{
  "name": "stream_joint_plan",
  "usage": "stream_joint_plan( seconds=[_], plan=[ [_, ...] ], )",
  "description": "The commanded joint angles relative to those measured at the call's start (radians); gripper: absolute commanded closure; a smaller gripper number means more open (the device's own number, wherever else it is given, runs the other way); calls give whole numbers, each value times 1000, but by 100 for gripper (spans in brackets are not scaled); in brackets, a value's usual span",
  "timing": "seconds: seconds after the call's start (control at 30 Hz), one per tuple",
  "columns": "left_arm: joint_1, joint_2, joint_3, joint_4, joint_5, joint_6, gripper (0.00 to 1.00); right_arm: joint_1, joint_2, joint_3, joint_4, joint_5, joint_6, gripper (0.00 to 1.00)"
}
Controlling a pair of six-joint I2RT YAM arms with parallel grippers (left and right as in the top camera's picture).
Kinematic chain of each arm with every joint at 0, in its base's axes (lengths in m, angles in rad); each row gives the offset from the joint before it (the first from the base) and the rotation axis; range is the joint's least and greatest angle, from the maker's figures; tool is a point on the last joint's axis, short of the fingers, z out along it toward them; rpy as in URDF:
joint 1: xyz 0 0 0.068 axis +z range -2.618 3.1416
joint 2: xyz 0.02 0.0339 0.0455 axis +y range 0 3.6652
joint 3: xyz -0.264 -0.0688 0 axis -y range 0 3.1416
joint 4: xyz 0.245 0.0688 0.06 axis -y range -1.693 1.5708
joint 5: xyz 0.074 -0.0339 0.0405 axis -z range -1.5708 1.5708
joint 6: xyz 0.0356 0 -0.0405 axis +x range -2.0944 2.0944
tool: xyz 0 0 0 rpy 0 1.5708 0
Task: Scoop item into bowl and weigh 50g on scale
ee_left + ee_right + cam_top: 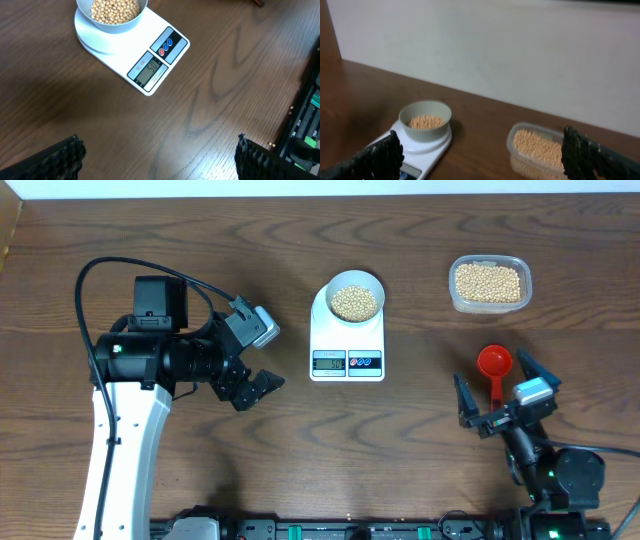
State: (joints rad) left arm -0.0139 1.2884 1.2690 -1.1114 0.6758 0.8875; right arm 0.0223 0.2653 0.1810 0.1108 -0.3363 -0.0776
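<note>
Overhead cam shows you the scale (pixel 346 336) sitting mid-table w/ the bowl (pixel 331 290) on its platform, at the end away from the display. The bowl holds a heap of beans (pixel 355 302). Left wrist cam gives you the display (pixel 150 67): digits look like 50, tho they're small, and the three round buttons (pixel 166 46) sit just beside it. More beans fill the clear tub (pixel 453 292) off to the scale's right, well apart from it. The red scoop (pixel 494 363) lies on the table (pixel 200 240) nearer the robot than the tub, cup end toward the tub, looking empty. Your right gripper (pixel 497 383) has its fingers spread wide, grasping nothing. From overhead the scoop handle falls between them, but you can't tell if anything touches, and the right wrist cam looks over the bowl and tub w/o showing the scoop. Your left gripper (pixel 258 388) is also released, fingers far apart at the frame corners in its wrist cam, hovering left of the scale, near it but not touching
</note>
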Motion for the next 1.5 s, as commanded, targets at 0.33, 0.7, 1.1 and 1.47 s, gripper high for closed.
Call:
stream_joint_plan(
  seconds=[0.33,0.7,1.1,1.47],
  plan=[
    [4,-2,15,-3,13,-2,2,9,6,-175,106,47,1,1],
    [4,-2,15,-3,13,-2,2,9,9,-175,53,47,1,1],
    [4,-2,15,-3,13,-2,2,9,9,-175,15,99,1,1],
    [4,-2,15,-3,13,-2,2,10,9,-175,-97,95,2,1]
  ],
)
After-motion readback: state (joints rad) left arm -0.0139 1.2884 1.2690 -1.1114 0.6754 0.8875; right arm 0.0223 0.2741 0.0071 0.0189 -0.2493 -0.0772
